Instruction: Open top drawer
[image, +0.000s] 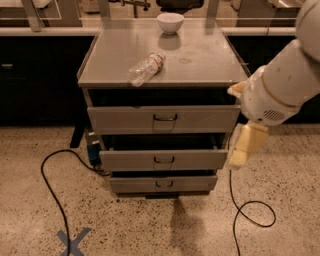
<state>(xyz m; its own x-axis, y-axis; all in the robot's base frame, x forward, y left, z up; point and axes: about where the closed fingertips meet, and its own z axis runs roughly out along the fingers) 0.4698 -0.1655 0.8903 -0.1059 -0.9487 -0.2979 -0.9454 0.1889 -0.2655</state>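
Observation:
The top drawer (130, 120) is a wide grey metal front with a small dark wire handle (165, 118) at its centre. It stands pulled out a little, with a dark gap above it under the cabinet top. My white arm (280, 85) reaches in from the right. My gripper (243, 146), a cream-coloured part, hangs downward just beside the cabinet's right edge, level with the middle drawer (125, 160). It is to the right of and below the top drawer's handle and touches nothing that I can see.
A plastic bottle (145, 68) lies on the cabinet top, with a white bowl (170, 22) behind it. The bottom drawer (130, 184) also stands slightly out. Black cables (54, 165) (252, 212) loop on the speckled floor. A blue tape X (73, 241) marks the front left floor.

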